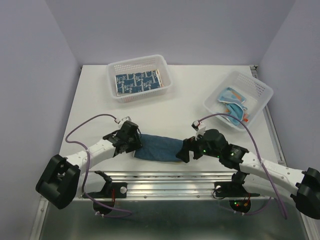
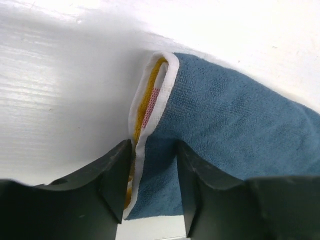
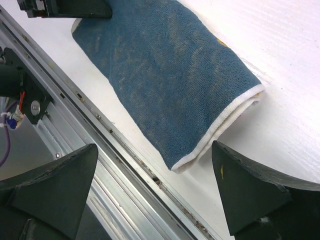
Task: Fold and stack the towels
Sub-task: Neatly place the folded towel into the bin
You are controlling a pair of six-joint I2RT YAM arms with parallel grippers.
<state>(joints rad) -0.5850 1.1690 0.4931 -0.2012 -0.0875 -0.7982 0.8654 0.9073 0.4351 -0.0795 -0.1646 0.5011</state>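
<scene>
A blue towel with a white hem lies folded into a long strip near the table's front edge. My left gripper is at its left end. In the left wrist view the towel has its hemmed corner between the half-closed fingers of that gripper, lying flat and not pinched; yellow and pink show inside the fold. My right gripper hovers over the right end. It is wide open above the towel corner and holds nothing.
A white basket at the back holds a navy patterned towel. Another basket at the right holds light blue and orange towels. An aluminium rail runs along the front edge, just below the blue towel.
</scene>
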